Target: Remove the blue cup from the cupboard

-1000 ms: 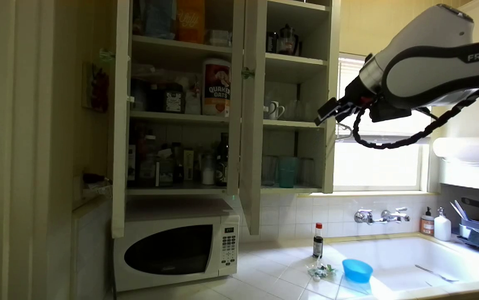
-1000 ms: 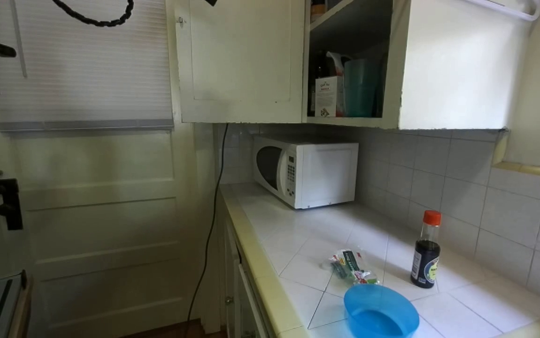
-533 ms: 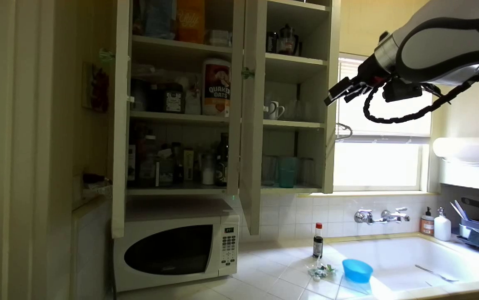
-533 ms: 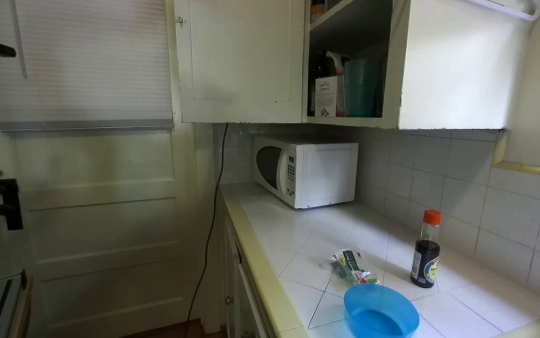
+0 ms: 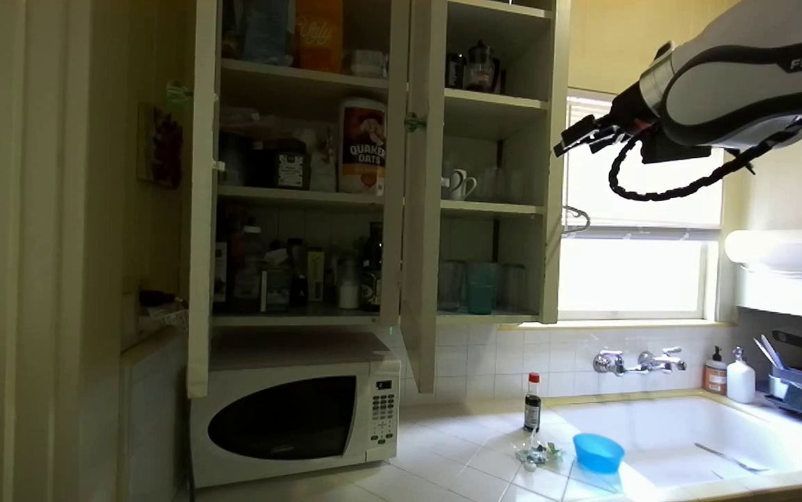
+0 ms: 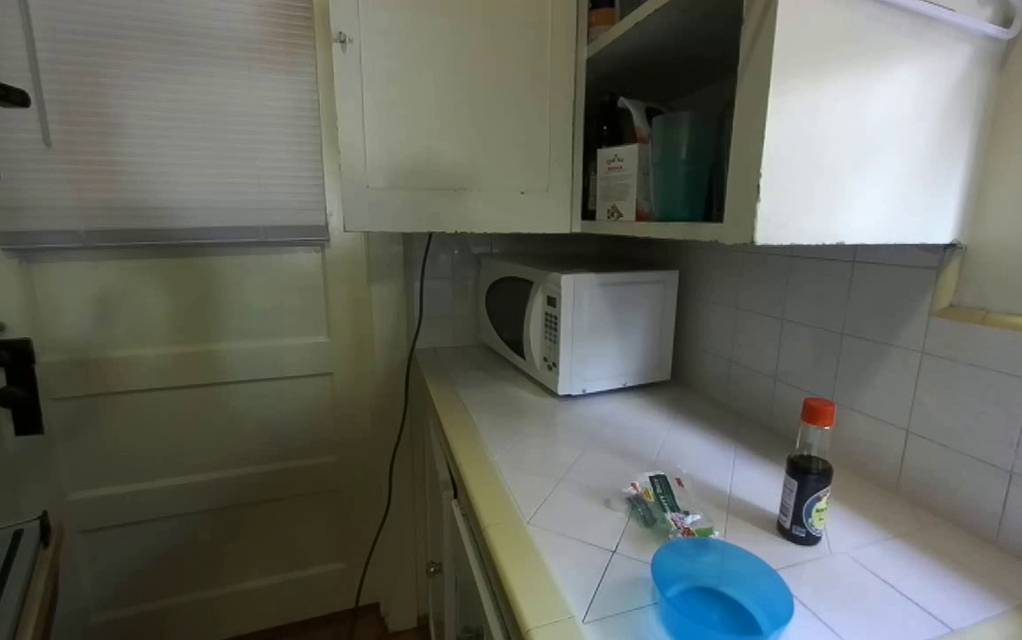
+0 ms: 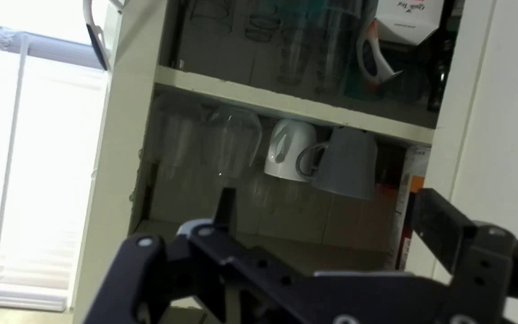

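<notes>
Claw (image 7: 328, 198) spread; blue cup (image 5: 481, 287) in cupboard (image 5: 392, 237), apparently between glasses (image 5: 513, 287)

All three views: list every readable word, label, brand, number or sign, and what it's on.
"Ugly": orange package
"QUAKER OATS": oats canister
"FRA", next letter cut off: robot arm
"Quik Tea", likely, upside down in the wrist view: white box
Too small or blurred: print on the microwave, red-capped sauce bottle, plastic packet, pump bottle, and other labels in the cupboard.
</notes>
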